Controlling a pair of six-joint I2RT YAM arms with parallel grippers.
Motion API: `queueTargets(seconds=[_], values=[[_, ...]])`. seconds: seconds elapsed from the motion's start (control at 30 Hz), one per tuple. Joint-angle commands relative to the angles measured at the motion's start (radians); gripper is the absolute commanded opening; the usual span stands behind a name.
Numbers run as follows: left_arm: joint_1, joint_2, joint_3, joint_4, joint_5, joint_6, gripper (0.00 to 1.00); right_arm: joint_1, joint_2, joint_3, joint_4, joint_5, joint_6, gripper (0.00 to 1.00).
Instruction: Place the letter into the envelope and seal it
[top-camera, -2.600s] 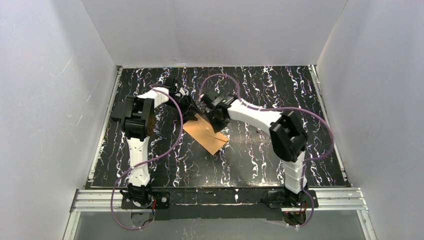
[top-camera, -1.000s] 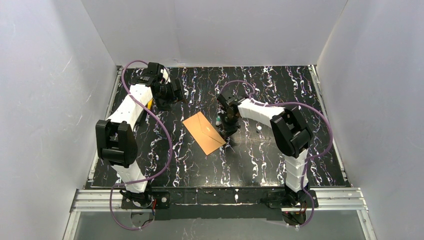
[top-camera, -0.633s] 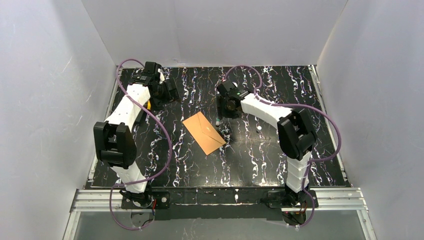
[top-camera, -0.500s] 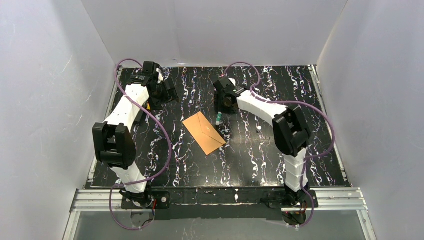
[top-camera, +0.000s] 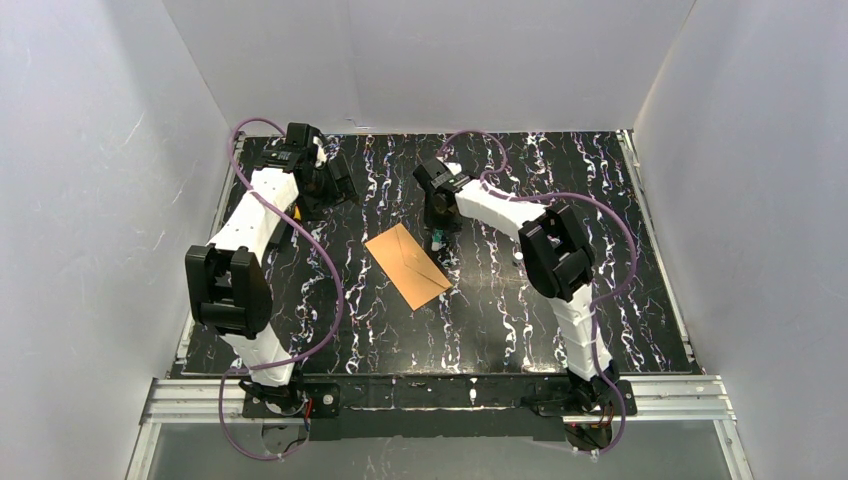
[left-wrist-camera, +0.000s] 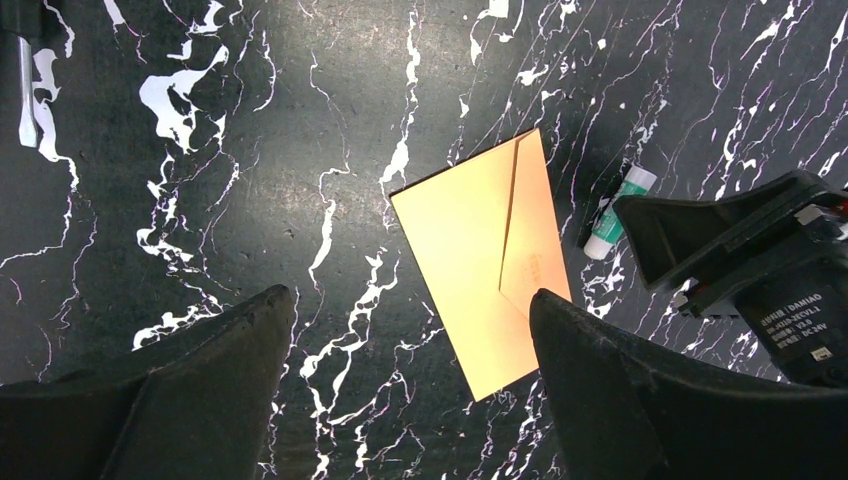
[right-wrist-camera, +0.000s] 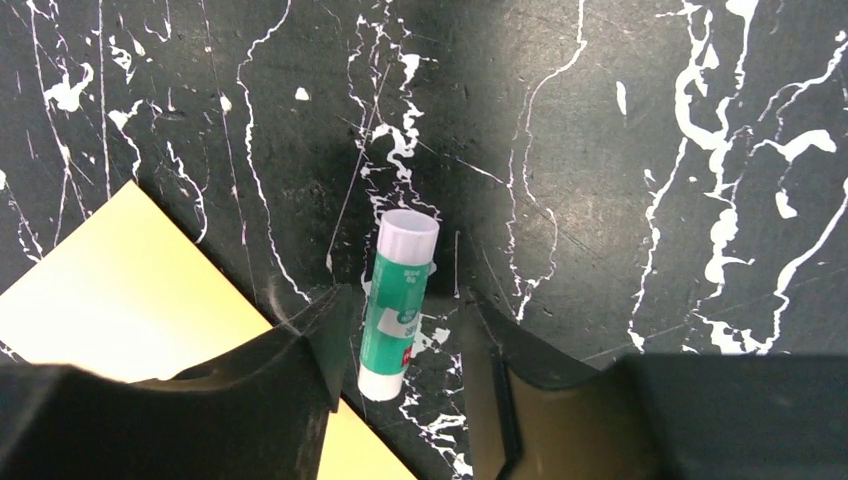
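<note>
Beside the envelope (top-camera: 407, 265), the right hand (right-wrist-camera: 403, 295) has its fingers apart around the lying glue stick (right-wrist-camera: 397, 308); centre it, then close gently.

Black white-veined table (top-camera: 500, 320), orange-brown envelope (top-camera: 407, 265) flat near ctr, green-white glue stick (top-camera: 438, 238) lying just beside it

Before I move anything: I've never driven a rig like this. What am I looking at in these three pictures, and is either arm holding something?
Two white robot arms are bolted at the near table edge. The wide picture looks down from above and behind them; the other two come from cameras on each wrist. On the black marbled table lie an orange-brown envelope, flap side up, and a green glue stick. The left gripper is open and empty. The right gripper straddles the glue stick, not clamped. No letter shows.
</note>
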Motion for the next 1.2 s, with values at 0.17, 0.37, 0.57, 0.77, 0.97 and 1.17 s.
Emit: queueTargets(seconds=[0.17,0.37,0.57,0.77,0.97,1.17], values=[[0.006,-0.016,0.042,-0.024,0.005,-0.007,0.87,0.016,0.050,0.078,-0.080,-0.006,-0.027,0.46],[0.009,-0.015,0.044,-0.024,0.015,-0.008,0.87,0.016,0.039,0.036,-0.077,-0.036,-0.059,0.29],[0.009,0.005,0.070,-0.010,0.171,0.008,0.87,0.015,-0.054,-0.062,0.068,-0.083,-0.220,0.14],[0.009,0.006,0.060,0.089,0.451,-0.015,0.88,0.013,-0.223,-0.168,0.292,-0.243,-0.429,0.15],[0.009,-0.046,0.010,0.281,0.624,-0.079,0.88,0.009,-0.375,-0.270,0.518,-0.348,-0.324,0.16],[0.015,-0.136,-0.037,0.452,0.659,-0.141,0.88,-0.011,-0.489,-0.368,0.861,-0.329,0.008,0.19]])
